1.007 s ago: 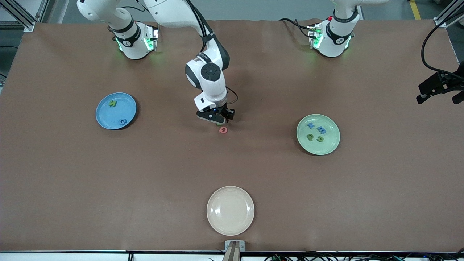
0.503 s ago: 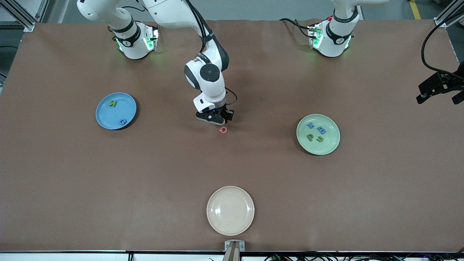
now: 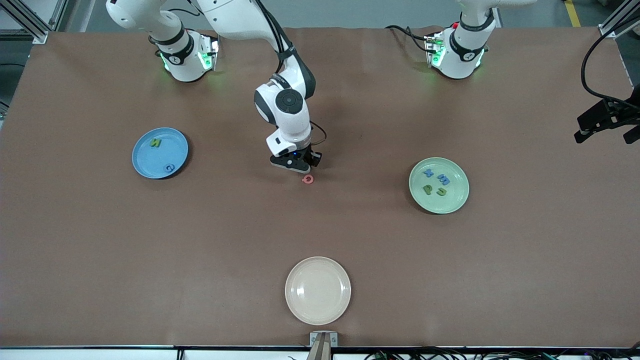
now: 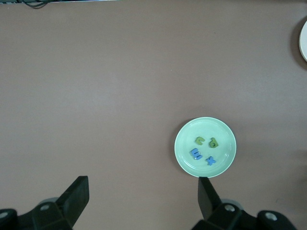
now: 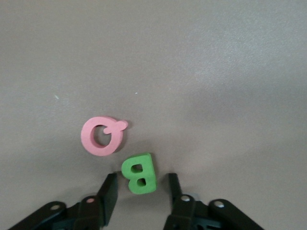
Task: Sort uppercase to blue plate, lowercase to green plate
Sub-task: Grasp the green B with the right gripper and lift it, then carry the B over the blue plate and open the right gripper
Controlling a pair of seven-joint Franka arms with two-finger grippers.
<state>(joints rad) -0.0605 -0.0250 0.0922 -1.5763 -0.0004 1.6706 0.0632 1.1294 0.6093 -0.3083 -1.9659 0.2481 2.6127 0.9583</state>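
My right gripper point(image 3: 298, 167) is down at the middle of the table, open, with a finger point(image 5: 109, 191) on each side of the green B point(image 5: 139, 173) and a gap on both sides. The pink Q point(image 3: 308, 179) point(image 5: 100, 136) lies flat just beside the B. On the blue plate point(image 3: 150, 160), toward the right arm's end, are the green N point(image 3: 156, 143) and blue G point(image 3: 170, 168). The green plate point(image 3: 452, 202) point(image 4: 220, 132) carries several lowercase letters point(image 3: 443, 179). My left gripper point(image 4: 143, 187) waits high over the table near the green plate, open and empty.
A cream-white plate point(image 3: 318, 290) point(image 4: 303, 40) with nothing on it sits near the table's front edge. My black left gripper point(image 3: 607, 120) juts in at the left arm's end of the table. Brown tabletop point(image 3: 225, 235) lies between the plates.
My right gripper has settled lower over the green B, which it now hides in the front view, and its fingers have drawn closer together. The left arm has not moved.
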